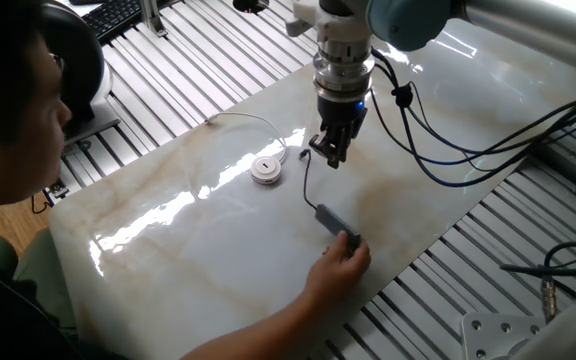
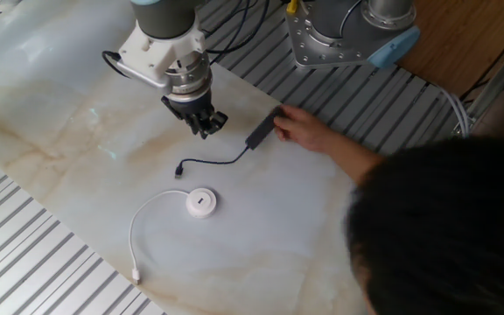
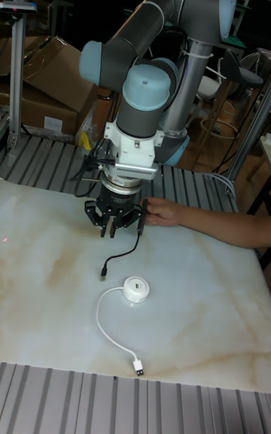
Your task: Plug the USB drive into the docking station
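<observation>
The USB drive (image 1: 330,217) is a slim grey bar lying flat on the marble table, with a person's hand (image 1: 343,260) touching its end. Its thin black cable runs to a small plug (image 2: 179,171) lying close to my gripper. The bar also shows in the other fixed view (image 2: 259,133) and the tall view (image 3: 141,217). The docking station (image 1: 266,168) is a white round puck (image 2: 201,202) (image 3: 135,288) with a pale looping wire, lying apart from the drive. My gripper (image 1: 333,155) (image 2: 204,127) (image 3: 113,227) hangs just above the table between them, open and empty.
A person leans in from the table's side, head and arm (image 2: 427,227) covering part of the views. The puck's wire ends in a plug (image 3: 139,368) near the table edge. Dark cables (image 1: 448,150) trail from the arm. My own base (image 2: 348,35) stands beyond the table.
</observation>
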Robot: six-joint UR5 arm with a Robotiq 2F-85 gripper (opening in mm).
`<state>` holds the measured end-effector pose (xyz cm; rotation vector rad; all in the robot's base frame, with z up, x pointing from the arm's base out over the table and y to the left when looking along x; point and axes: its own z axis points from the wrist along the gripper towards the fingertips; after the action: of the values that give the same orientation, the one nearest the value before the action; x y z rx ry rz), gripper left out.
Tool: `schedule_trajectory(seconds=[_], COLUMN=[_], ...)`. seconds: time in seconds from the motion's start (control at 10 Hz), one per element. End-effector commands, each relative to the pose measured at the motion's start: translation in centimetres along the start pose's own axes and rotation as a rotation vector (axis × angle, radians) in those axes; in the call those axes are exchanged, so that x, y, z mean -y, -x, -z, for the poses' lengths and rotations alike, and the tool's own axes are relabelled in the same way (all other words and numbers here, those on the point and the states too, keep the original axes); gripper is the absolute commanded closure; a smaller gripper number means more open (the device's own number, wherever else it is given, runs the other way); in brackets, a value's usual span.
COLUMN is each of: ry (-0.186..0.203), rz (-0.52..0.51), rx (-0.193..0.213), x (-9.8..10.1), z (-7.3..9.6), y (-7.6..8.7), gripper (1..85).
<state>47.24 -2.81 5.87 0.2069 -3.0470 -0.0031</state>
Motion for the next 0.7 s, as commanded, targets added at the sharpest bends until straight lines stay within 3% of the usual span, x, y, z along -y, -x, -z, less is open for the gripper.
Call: schedule_trajectory(seconds=[0.0, 0.6], ry=[-0.003, -0.006], rz=[0.014, -0.002], rx=[0.003, 0.053], x=[0.4, 0.2], z=[0.0, 0.1], y=[0.1, 1.5], gripper=[54.3, 51.7])
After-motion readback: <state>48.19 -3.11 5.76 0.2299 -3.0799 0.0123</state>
